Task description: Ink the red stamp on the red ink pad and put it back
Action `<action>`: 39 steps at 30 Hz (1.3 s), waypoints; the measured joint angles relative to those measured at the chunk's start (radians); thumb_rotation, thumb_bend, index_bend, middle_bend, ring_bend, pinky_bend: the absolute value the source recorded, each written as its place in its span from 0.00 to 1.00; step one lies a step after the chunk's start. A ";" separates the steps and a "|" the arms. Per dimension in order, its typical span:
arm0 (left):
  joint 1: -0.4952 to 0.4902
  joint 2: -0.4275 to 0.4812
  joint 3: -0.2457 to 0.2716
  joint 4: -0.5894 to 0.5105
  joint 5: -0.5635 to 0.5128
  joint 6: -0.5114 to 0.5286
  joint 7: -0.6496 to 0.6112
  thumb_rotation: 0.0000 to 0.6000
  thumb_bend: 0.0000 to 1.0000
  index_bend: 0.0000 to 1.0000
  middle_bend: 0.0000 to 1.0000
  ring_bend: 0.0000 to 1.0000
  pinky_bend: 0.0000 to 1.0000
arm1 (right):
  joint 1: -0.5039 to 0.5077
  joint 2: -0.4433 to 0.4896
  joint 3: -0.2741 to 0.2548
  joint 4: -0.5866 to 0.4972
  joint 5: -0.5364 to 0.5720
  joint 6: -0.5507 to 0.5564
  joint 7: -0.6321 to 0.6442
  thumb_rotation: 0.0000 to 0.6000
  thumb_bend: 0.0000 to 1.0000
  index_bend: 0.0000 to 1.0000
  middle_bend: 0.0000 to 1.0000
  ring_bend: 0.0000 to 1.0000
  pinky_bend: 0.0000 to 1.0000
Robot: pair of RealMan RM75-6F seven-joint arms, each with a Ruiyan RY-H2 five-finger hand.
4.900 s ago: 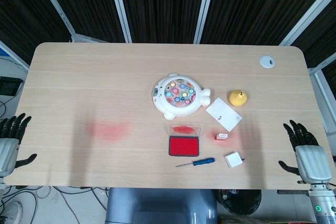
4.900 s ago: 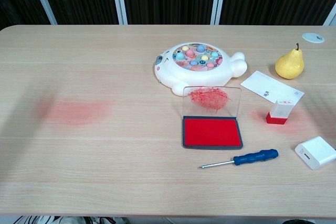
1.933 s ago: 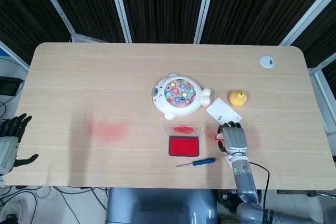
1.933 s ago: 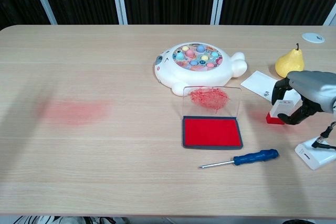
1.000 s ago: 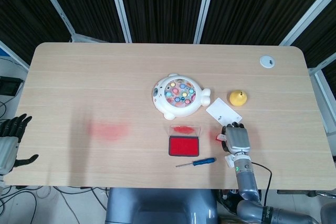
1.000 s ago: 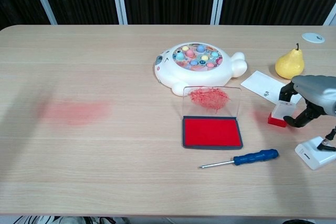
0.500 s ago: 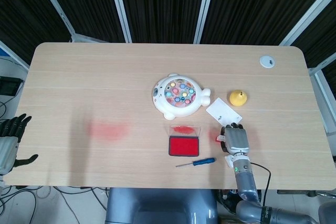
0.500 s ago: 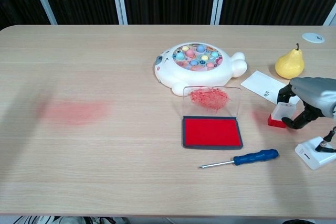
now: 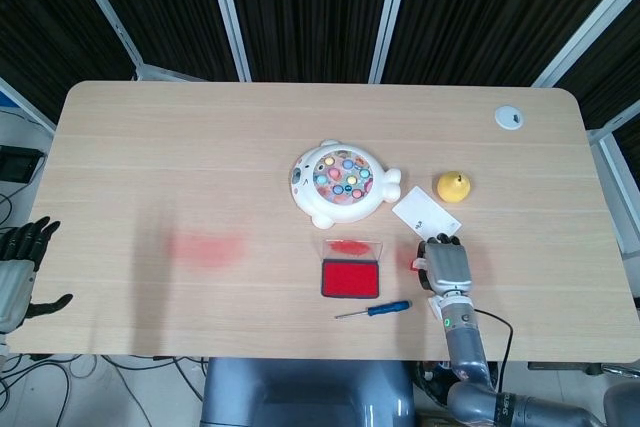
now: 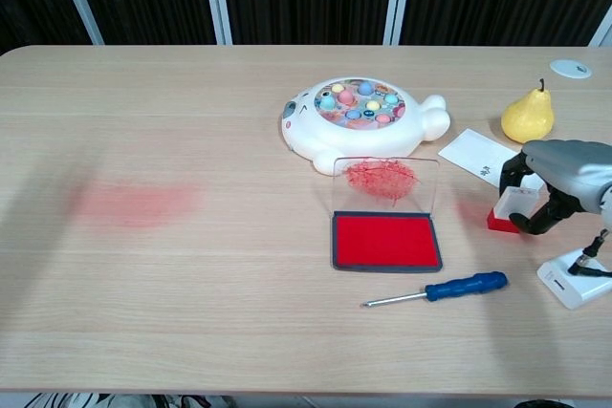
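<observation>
Screwdriver (image 10: 448, 288), blue handle, lay nearest. Red ink pad (image 10: 386, 240), lid raised, sat just beyond it. Right hand (image 10: 562, 175) had fingers clamped on red stamp (image 10: 505, 211), right of the pad on the table (image 10: 191, 121). Left hand (image 9: 18, 269) idled at near left edge, fingers apart. White round disc lay farthest.

The right hand (image 9: 448, 266) has a flat silver-grey metal back and black fingers (image 10: 510, 171). Behind it comes a round grey wrist section with a small green light (image 9: 449, 323) on it. A thin black cable (image 9: 492, 318) makes a loop beside this wrist. The left hand (image 9: 14, 272) has the same look: a pale grey back and dark, glossy black fingers (image 9: 27, 237).
</observation>
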 measured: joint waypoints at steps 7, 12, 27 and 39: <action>-0.001 0.001 0.000 -0.001 -0.003 -0.003 -0.001 1.00 0.04 0.00 0.00 0.00 0.00 | 0.004 -0.011 -0.006 0.009 -0.001 0.002 -0.002 1.00 0.46 0.54 0.39 0.24 0.23; -0.002 0.001 -0.001 -0.002 -0.007 -0.005 -0.001 1.00 0.04 0.00 0.00 0.00 0.00 | 0.004 -0.017 -0.010 0.019 -0.027 0.012 0.009 1.00 0.53 0.65 0.51 0.36 0.31; -0.002 0.002 -0.001 -0.006 -0.011 -0.008 -0.001 1.00 0.04 0.00 0.00 0.00 0.00 | -0.012 0.019 -0.040 -0.029 -0.157 0.041 0.061 1.00 0.56 0.73 0.59 0.44 0.38; -0.001 0.003 0.000 -0.012 -0.008 -0.004 -0.006 1.00 0.04 0.00 0.00 0.00 0.00 | -0.018 0.103 -0.093 -0.219 -0.308 0.019 0.113 1.00 0.57 0.77 0.62 0.48 0.44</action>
